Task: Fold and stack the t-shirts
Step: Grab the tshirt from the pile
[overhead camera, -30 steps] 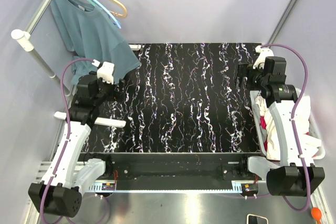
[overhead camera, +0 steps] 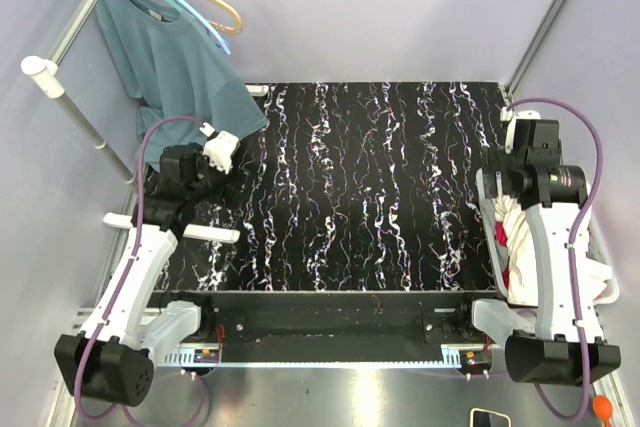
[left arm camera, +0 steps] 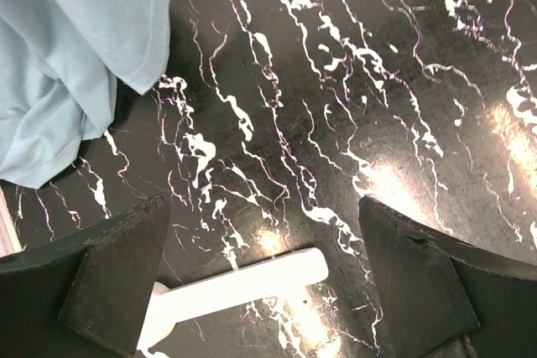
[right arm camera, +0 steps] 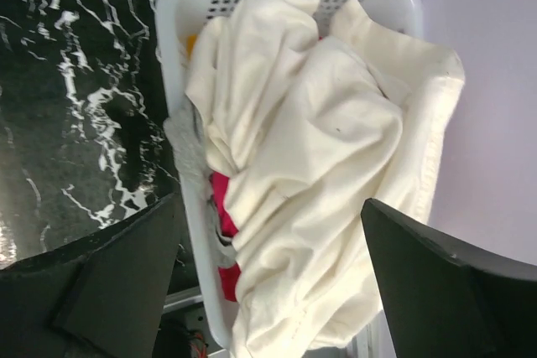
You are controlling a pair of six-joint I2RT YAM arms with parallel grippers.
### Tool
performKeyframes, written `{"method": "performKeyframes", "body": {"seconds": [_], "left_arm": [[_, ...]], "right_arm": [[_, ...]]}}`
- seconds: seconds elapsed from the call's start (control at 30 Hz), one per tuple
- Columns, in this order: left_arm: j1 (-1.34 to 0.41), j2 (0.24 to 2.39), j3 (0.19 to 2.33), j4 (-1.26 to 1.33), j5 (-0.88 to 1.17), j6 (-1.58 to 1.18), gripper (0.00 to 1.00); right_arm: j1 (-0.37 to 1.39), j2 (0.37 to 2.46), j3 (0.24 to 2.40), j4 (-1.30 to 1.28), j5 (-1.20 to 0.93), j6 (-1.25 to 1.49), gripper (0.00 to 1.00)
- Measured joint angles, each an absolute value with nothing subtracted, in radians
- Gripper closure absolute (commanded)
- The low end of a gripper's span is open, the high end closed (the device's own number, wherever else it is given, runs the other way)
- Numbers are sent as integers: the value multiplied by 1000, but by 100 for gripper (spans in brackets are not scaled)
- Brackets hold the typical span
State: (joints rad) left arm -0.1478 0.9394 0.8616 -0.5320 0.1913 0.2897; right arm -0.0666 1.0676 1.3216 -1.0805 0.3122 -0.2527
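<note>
Two t-shirts to find, both in the white basket (overhead camera: 598, 247) at the right edge of the black marbled table (overhead camera: 360, 187).

From the top camera, only partly to see: cream t-shirt (overhead camera: 505, 215) bunched up, pink t-shirt (overhead camera: 512, 272) under it, both half hidden behind the right arm. Right gripper (overhead camera: 503, 179) over the far end of the basket; finger spread hard to judge from here. Left gripper (overhead camera: 228, 162) above the far-left part of the table, just beside the hem of a teal shirt (overhead camera: 165, 57) on a hanger (overhead camera: 205, 2) from a slanted rail (overhead camera: 70, 32). Near the left arm, a white strip (overhead camera: 200, 234) flat on the table.

From the left wrist: fingers (left arm camera: 117, 282) spread wide, holding nothing. Between them, bare table, with the white strip low in the view. At upper left, pale folds of the teal shirt, apart from the fingers.

From the right wrist: fingers (right arm camera: 117, 282) wide apart too, empty, hanging above the cloth. Directly below, the basket, filled by the crumpled cream t-shirt, one part draped over the right rim. Pink t-shirt only a small patch by the left wall, under the cream one. Beside it some grey cloth (right arm camera: 189, 148), too little to tell more.
</note>
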Motion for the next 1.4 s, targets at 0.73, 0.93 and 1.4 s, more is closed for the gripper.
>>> {"method": "performKeyframes", "body": {"seconds": [0.73, 0.93, 1.4], "left_arm": [[-153, 1058, 869, -544, 148, 335, 1], [-153, 1074, 869, -544, 115, 348, 1], [-153, 1084, 859, -529, 103, 359, 1]], "right_arm": [[-78, 908, 1028, -1099, 443, -424, 19], [-80, 906, 961, -1069, 444, -448, 29], [-101, 912, 960, -1023, 488, -496, 100]]}}
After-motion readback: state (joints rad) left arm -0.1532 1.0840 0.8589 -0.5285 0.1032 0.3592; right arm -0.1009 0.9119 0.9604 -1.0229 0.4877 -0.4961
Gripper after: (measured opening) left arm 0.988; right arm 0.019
